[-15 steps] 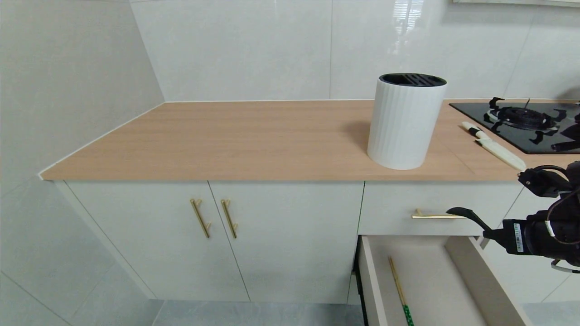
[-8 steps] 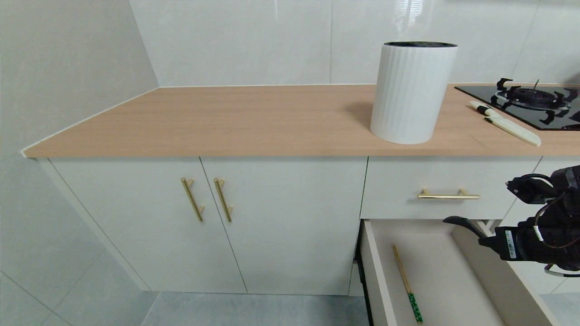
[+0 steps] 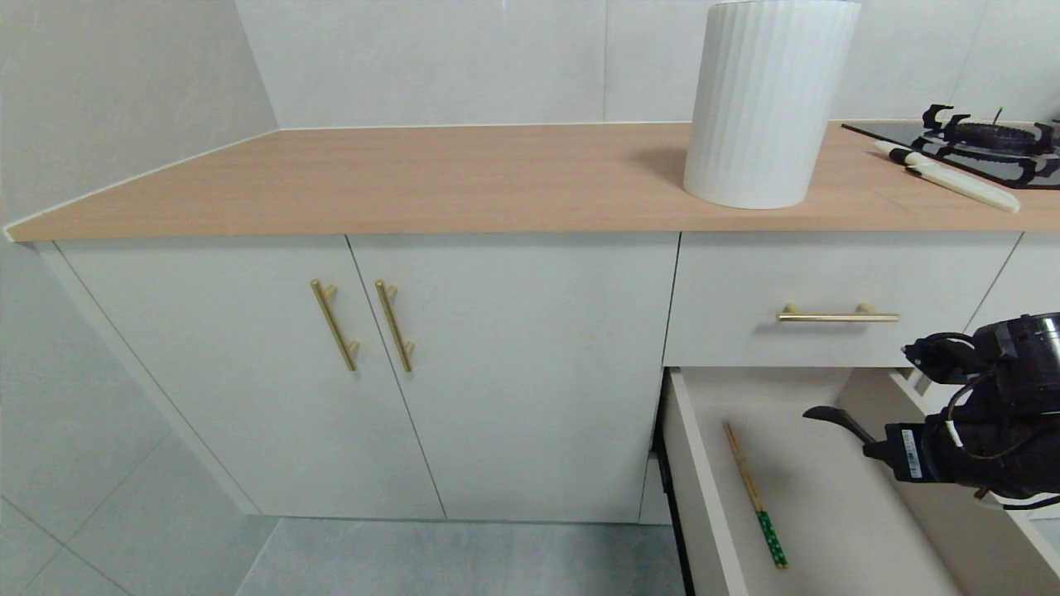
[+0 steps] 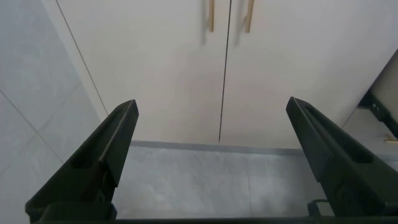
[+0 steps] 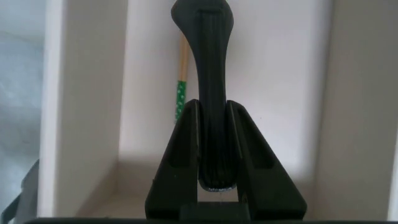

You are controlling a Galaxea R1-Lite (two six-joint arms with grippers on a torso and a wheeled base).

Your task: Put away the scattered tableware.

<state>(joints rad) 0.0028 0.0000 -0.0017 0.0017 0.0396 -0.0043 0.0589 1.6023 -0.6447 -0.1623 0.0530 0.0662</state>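
Observation:
My right gripper [image 3: 888, 448] is shut on the handle of a black spoon [image 3: 831, 417], held level over the open drawer [image 3: 691, 488] with the bowl end pointing toward the robot's left. In the right wrist view the spoon [image 5: 208, 68] sticks out between the fingers [image 5: 185, 134] above the drawer floor. A pair of wooden chopsticks with green ends [image 3: 755, 494] lies inside the drawer, also seen as chopsticks [image 5: 181, 84] beside the spoon. My left gripper [image 4: 211, 109] hangs open and holds nothing, facing the cabinet doors [image 4: 224, 56] and the floor.
On the wooden counter [image 3: 414, 178] stand a white ribbed knife holder [image 3: 770, 103], a white knife [image 3: 948, 176] and a black gas stove [image 3: 985, 136]. A shut drawer with a gold handle [image 3: 836, 315] sits just above the open one.
The head camera has dropped, so the whole picture has shifted upward. Relative to the cabinet, my right gripper with the spoon has sunk from the upper drawer's handle level to over the open drawer.

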